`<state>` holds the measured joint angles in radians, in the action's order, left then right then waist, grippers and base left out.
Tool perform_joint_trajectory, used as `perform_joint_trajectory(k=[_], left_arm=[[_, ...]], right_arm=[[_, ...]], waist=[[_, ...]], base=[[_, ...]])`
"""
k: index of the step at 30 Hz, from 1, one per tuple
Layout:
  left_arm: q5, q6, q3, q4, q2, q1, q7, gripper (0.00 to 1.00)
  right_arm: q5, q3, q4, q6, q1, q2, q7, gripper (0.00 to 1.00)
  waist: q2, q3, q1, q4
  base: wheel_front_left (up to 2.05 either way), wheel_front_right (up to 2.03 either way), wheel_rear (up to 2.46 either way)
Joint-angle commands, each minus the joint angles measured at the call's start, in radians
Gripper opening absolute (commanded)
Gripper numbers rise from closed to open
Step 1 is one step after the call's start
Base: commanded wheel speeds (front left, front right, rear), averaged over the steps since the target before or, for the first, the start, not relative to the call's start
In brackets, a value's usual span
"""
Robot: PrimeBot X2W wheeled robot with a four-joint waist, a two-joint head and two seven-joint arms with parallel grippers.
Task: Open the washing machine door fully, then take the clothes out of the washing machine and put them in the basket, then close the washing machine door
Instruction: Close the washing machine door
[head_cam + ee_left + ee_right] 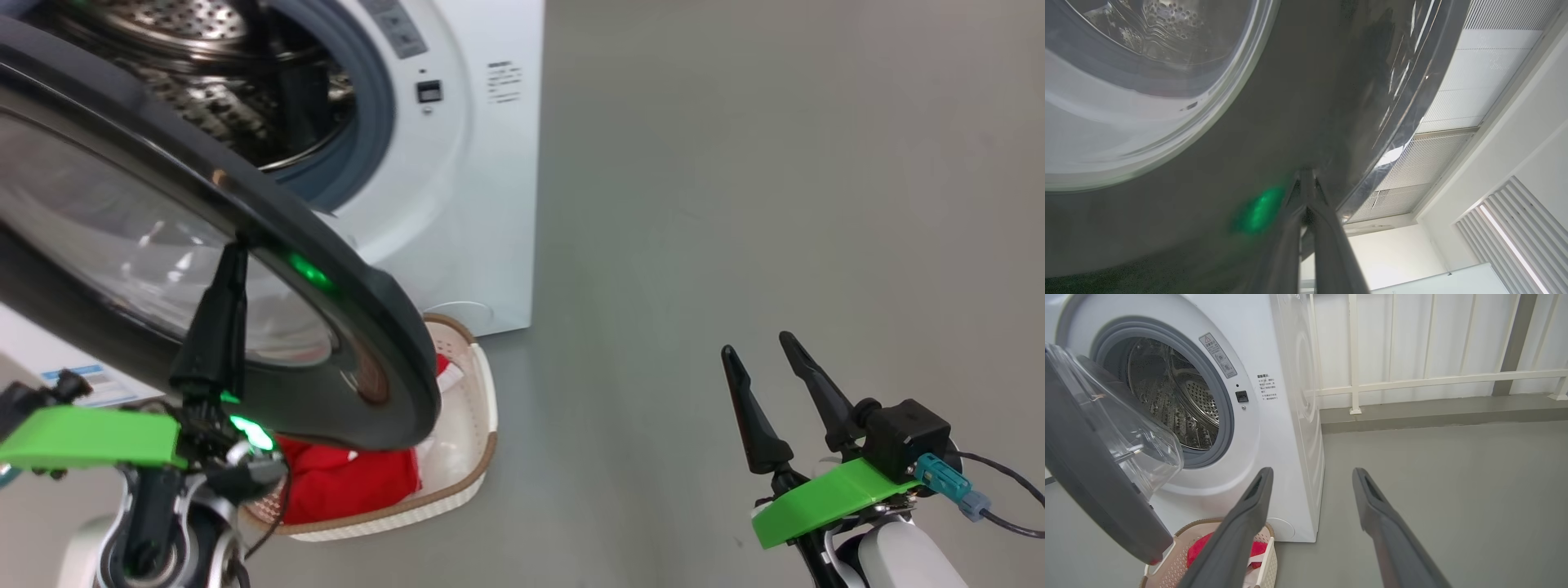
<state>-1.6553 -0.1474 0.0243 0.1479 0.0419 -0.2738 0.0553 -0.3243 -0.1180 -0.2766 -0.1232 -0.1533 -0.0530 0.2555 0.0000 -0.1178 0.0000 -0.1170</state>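
Observation:
The washing machine door (pixel 359 327) stands partly open, its black rim and clear glass bowl (pixel 122 237) hanging over the basket. My left gripper (pixel 235 249) is shut, fingertips against the door's outer face; in the left wrist view the closed fingers (pixel 1327 241) touch the glossy rim (pixel 1290 102). The washing machine (pixel 498 204) shows its steel drum (pixel 204 90), with no clothes seen inside. Red clothes (pixel 343 482) lie in the cream basket (pixel 482 425) on the floor beneath the door. My right gripper (pixel 763 347) is open and holds nothing, apart to the right. In the right wrist view are the door (pixel 1094 486), drum (pixel 1175 396), basket (pixel 1171 559) and clothes (pixel 1197 549).
Grey floor (pixel 775 163) stretches to the right of the machine. A white railing (pixel 1433 379) runs along the back wall behind it. A blue label (pixel 90 384) shows low on the machine's front, left of the door.

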Motion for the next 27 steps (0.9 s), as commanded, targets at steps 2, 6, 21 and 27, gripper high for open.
perform_joint_trajectory(k=[2, 6, 21, 27], left_arm=[[0.006, 0.017, 0.030, 0.008, 0.016, -0.059, -0.006, 0.00], [0.001, 0.010, 0.042, -0.034, 0.014, -0.117, -0.032, 0.00], [0.031, 0.022, 0.058, -0.248, 0.027, -0.383, -0.091, 0.00], [0.039, 0.041, 0.056, -0.334, 0.038, -0.482, -0.089, 0.00]], right_arm=[[-0.009, -0.027, 0.024, -0.008, -0.041, -0.002, 0.006, 1.00], [-0.008, -0.030, 0.029, -0.008, -0.049, -0.003, 0.006, 1.00], [-0.013, -0.033, 0.058, -0.008, -0.082, -0.006, 0.006, 1.00], [-0.014, -0.027, 0.065, -0.008, -0.095, -0.012, 0.006, 1.00]], waist=[[0.0000, -0.013, 0.0000, -0.035], [0.0000, -0.023, 0.0000, -0.055], [0.0000, -0.102, 0.0000, -0.086], [0.0000, -0.132, 0.0000, -0.085]], base=[[0.00, 0.00, 0.00], [0.00, 0.00, 0.00], [0.00, 0.00, 0.00], [0.00, 0.00, 0.00]])
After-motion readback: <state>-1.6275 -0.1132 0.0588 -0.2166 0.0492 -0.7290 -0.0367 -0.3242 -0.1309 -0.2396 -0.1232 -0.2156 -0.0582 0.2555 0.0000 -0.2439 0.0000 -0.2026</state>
